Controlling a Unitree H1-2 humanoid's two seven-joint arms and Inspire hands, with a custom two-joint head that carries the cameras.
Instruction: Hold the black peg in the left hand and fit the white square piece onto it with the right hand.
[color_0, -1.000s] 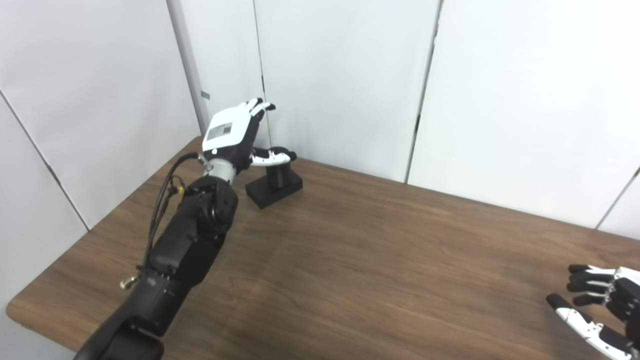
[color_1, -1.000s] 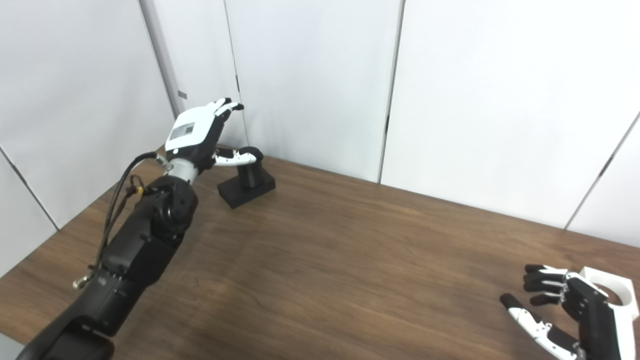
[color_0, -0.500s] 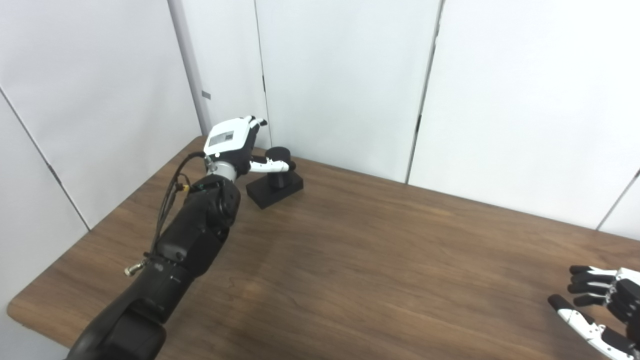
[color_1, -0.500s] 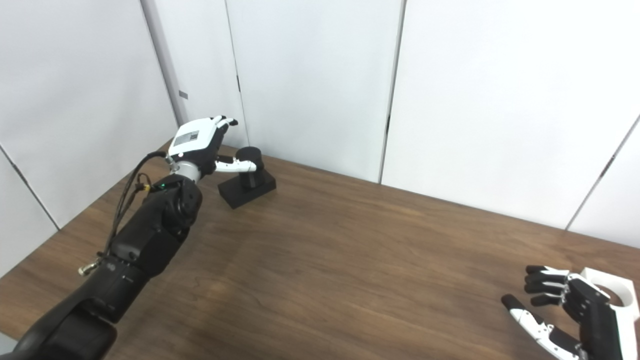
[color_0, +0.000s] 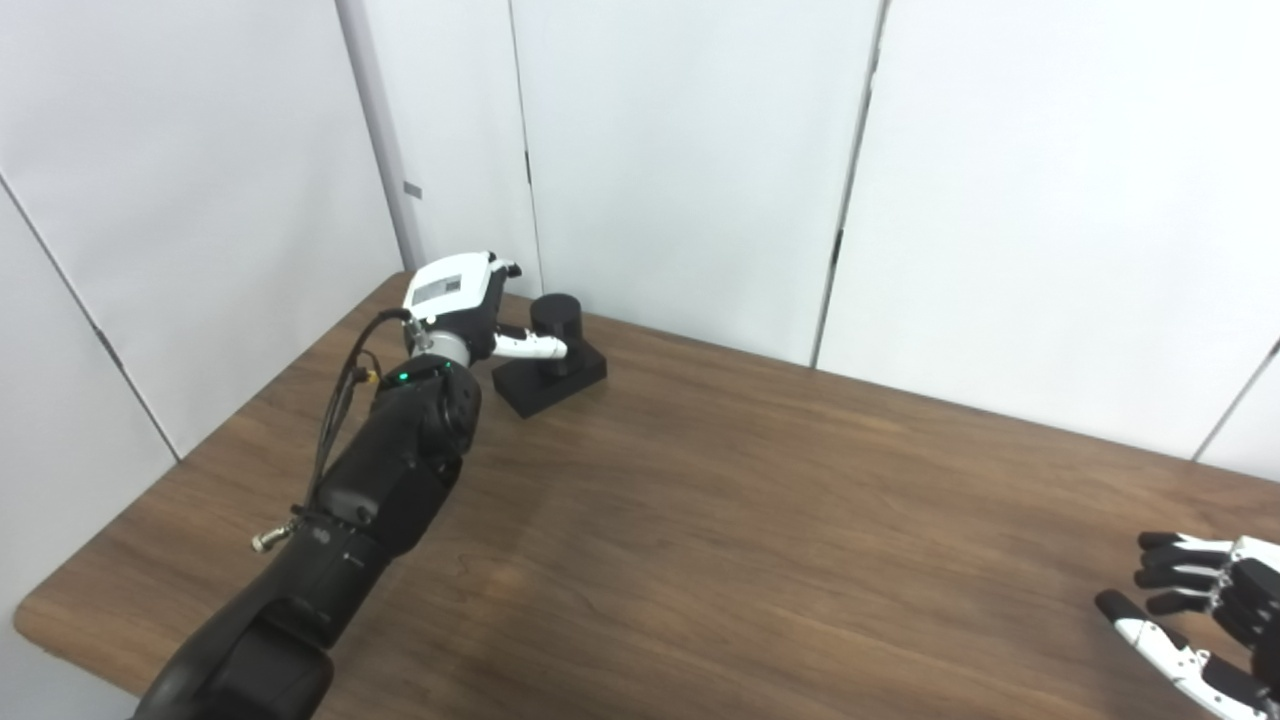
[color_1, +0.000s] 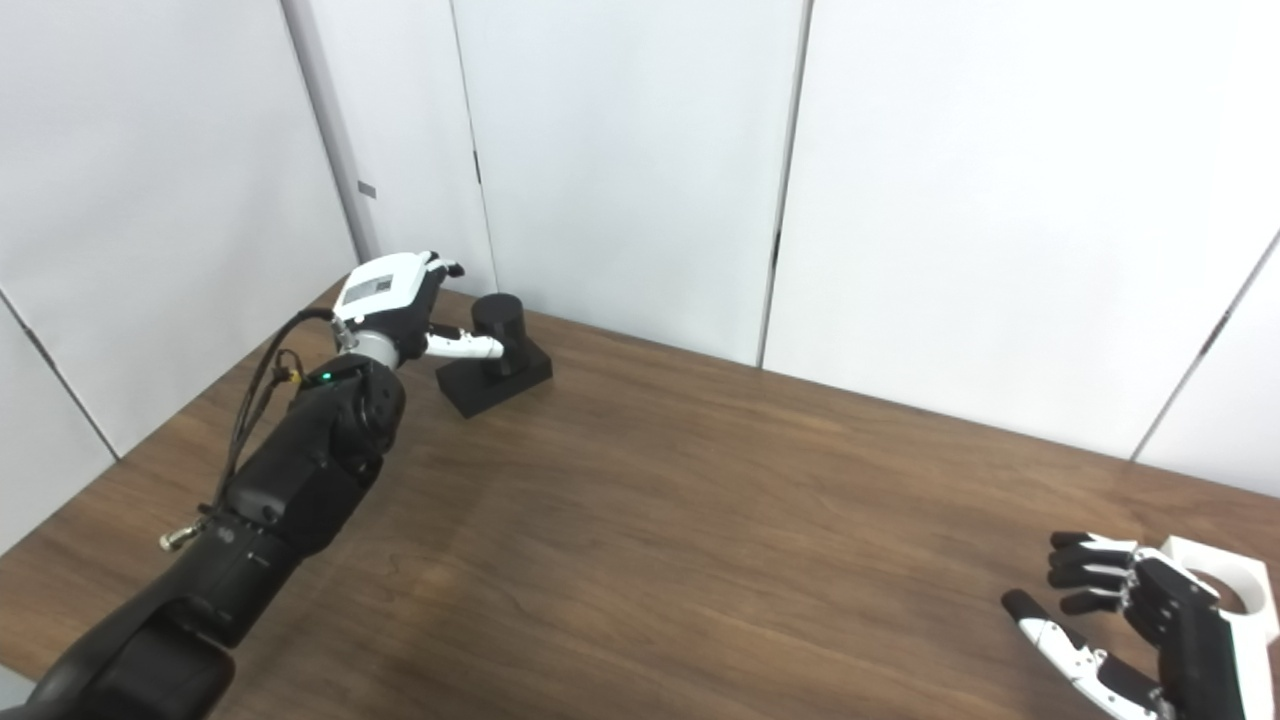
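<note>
here, a dark brown wood-grain table stands against plain white wall panels; the black cylindrical peg on its black square base sits at the far left corner; the left hand is spread beside it, thumb at the peg, grip not closed; a grey label on the hand's back is unreadable; the right hand hangs spread just beside the white square piece with a round hole.

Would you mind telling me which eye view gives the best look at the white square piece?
The right eye view: the white square piece shows at the frame's right edge, its round hole visible, partly hidden behind the right hand. The left eye view shows only a corner of the piece, behind that hand's fingers.
</note>
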